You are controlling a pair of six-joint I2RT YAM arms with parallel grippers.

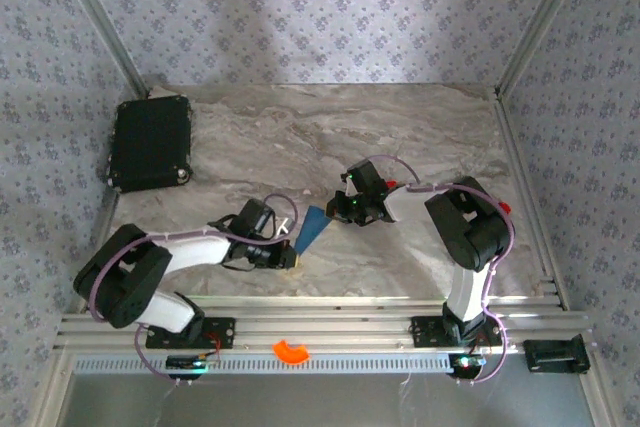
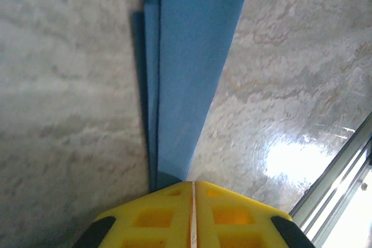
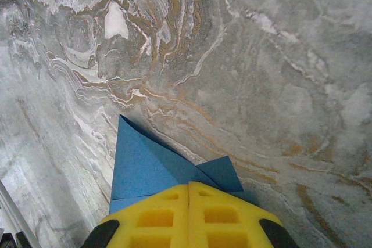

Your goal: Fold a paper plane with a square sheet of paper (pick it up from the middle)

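Note:
The square sheet of paper (image 1: 313, 226), dark blue and folded into a narrow pointed shape, lies between my two grippers on the middle of the marble table. My left gripper (image 1: 294, 255) is over its near, narrow end, not gripping it. In the left wrist view the paper (image 2: 186, 56) runs away from the fingertips, layers edge-on, and the left gripper (image 2: 193, 185) shows only a hairline slit between its yellow fingers. My right gripper (image 1: 340, 212) is at the far corner. In the right wrist view the right gripper (image 3: 189, 187) is shut, with folded flaps of the paper (image 3: 142, 166) spreading out from under its tips.
A black rectangular case (image 1: 150, 143) lies at the back left of the table. An orange curved piece (image 1: 291, 351) sits on the slotted rail (image 1: 400, 325) at the near edge, between the arm bases. The rail (image 2: 337, 178) also runs close by on the left gripper's right.

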